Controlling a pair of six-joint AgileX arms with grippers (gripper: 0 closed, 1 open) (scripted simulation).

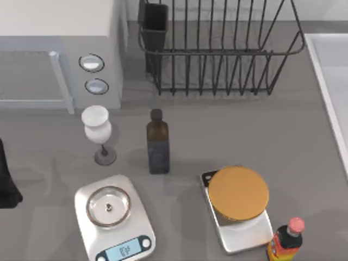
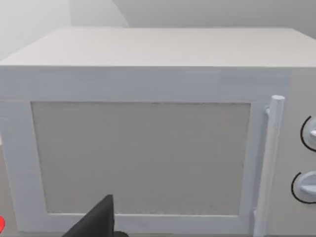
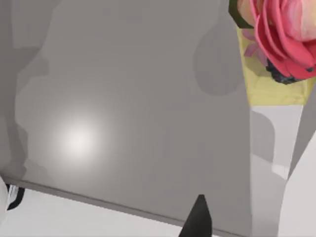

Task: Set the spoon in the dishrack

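Note:
The dishrack (image 1: 217, 53) is a large black wire basket at the back of the table, right of centre. A dark rectangular cup (image 1: 155, 24) sits at its left corner. The spoon is out of view. My left arm (image 1: 6, 182) is a dark shape at the table's left edge. A dark tip of my left gripper (image 2: 98, 222) points at the microwave's door (image 2: 140, 158). A dark tip of my right gripper (image 3: 197, 219) hangs over bare grey table (image 3: 123, 98).
A white microwave (image 1: 60, 49) fills the back left. In front stand a white goblet (image 1: 98, 130), a dark bottle (image 1: 157, 144), a silver scale (image 1: 114, 217), a scale under an orange disc (image 1: 238, 193) and a red-capped bottle (image 1: 285, 242). A pink flower (image 3: 281, 34) shows beside my right arm.

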